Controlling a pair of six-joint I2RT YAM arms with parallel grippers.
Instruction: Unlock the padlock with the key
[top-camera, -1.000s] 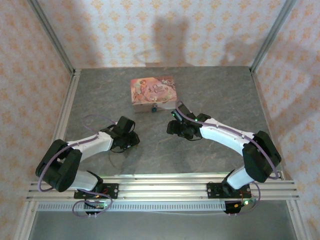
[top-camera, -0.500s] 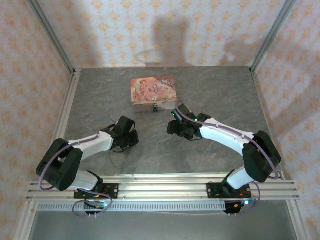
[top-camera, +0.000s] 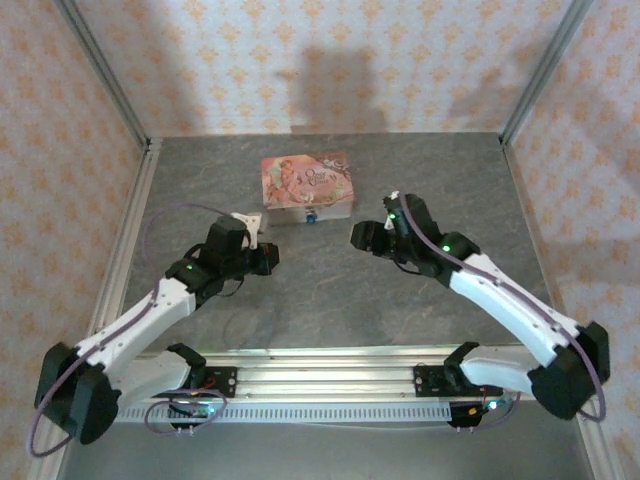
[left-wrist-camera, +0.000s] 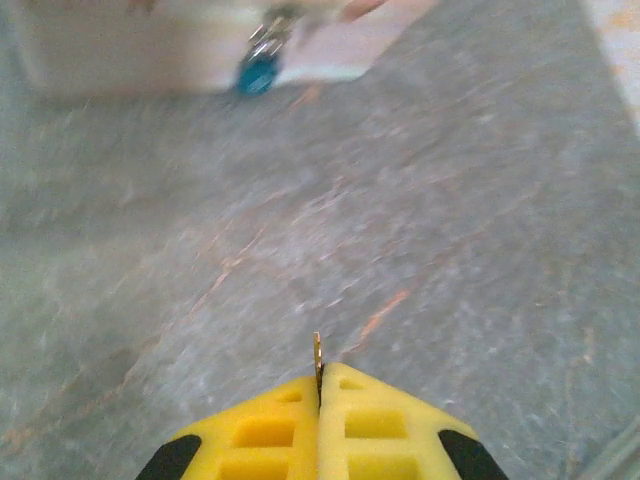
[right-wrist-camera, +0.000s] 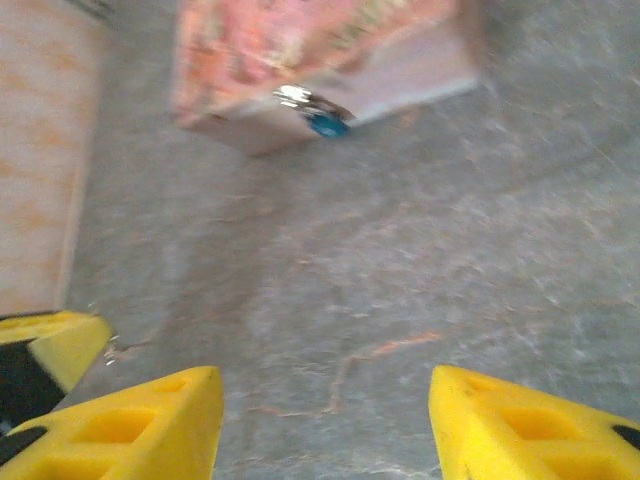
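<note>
Padlock: hangs off the floral box front, well ahead of the left gripper clamped on what looks like the key, tip forward for insertion, right gripper partly open.

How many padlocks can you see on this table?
1. The padlock hangs on the front side of the box, the side facing the arms. Another could be hidden behind the box.

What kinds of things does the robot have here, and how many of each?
pink floral box: 1
blue padlock: 1
key: 1
Total: 3
</note>
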